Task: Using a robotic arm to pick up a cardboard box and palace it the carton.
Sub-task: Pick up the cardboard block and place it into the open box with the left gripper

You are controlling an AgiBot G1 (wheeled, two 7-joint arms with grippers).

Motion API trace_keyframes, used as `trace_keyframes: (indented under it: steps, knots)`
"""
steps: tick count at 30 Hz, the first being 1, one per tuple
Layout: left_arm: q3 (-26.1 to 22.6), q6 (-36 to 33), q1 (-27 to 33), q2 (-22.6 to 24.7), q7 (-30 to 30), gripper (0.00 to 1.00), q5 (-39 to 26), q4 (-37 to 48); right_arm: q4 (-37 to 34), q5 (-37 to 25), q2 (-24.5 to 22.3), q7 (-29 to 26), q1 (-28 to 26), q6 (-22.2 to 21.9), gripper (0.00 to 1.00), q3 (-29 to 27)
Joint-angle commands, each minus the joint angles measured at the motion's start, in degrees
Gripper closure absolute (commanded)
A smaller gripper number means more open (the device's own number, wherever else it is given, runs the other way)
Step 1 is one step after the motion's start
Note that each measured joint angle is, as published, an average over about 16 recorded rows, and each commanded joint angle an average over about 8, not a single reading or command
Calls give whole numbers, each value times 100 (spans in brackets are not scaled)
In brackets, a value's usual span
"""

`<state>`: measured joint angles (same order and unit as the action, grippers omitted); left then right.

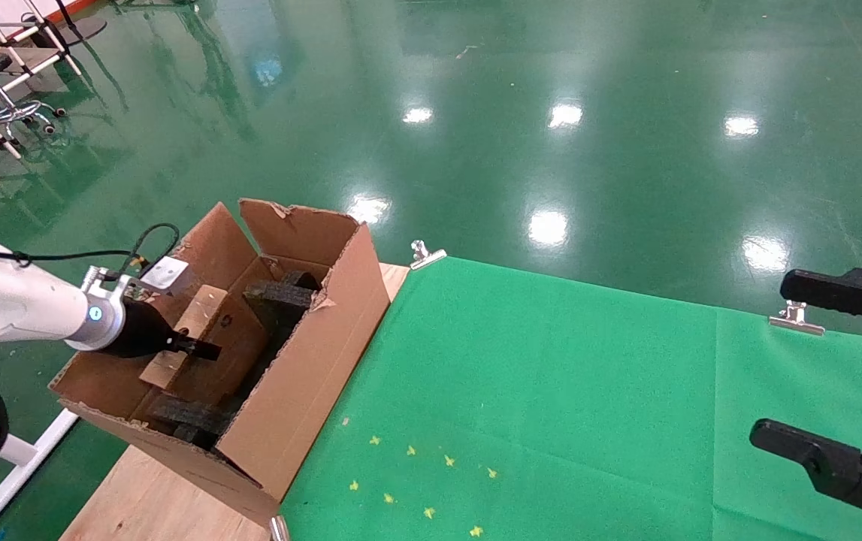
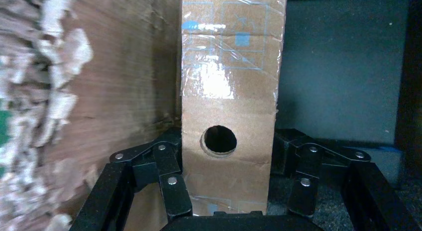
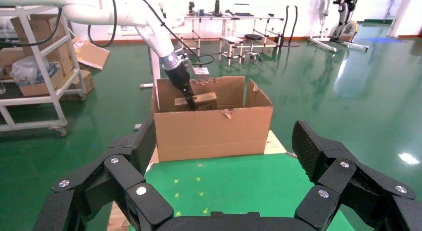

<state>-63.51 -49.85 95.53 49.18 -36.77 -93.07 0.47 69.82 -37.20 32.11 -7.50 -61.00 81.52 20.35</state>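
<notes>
firmly clamped: left hand (image 2: 226,201) gripping cardboard box (image 2: 229,106).

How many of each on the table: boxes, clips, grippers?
Cardboard box: 1, held by the left gripper inside the carton
Carton: 1
Metal clips: 2 visible at the cloth's far edge
Grippers: 2, the right gripper open and parked
Total: 6
</notes>
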Motion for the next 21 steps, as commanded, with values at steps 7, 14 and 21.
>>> trace_keyframes:
  steps: [7,14,21]
  knots:
    - [27,145,-206,77,-55,100,38,-9,0,0,0,0,0,0,0,0]
    - [31,242,-284,114,-89,17,47,-15,-1,0,-1,0,1,-1,0,0]
    - [30,268,-298,121,-93,0,47,-13,-2,0,-1,0,1,-2,0,-1]
